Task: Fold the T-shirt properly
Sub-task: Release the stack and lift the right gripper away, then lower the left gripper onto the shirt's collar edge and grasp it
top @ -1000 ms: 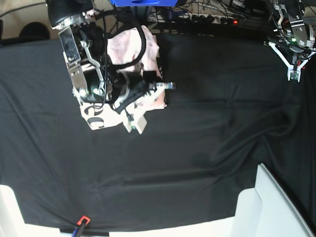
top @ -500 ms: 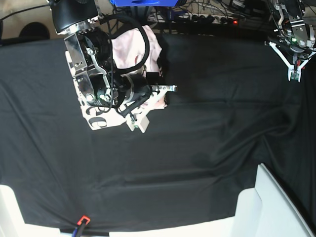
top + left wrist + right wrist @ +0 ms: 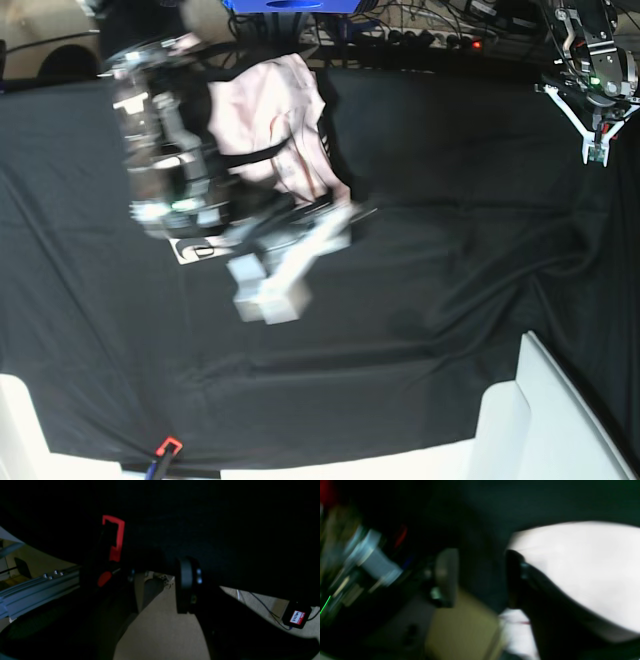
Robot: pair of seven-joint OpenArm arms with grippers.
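T-shirt (image 3: 270, 120) lies just behind the right gripper (image 3: 340, 225) — jaws parted, empty; left jaws unclear.

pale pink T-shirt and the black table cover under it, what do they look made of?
Pale pink T-shirt: soft matte knit, probably cotton jersey. It bunches in loose rounded folds with no shine, and a black print shows at its lower edge.

Black table cover: thin woven cloth, matte. It lies in long shallow wrinkles and drapes over the table's front edge. The fibre cannot be told from here.
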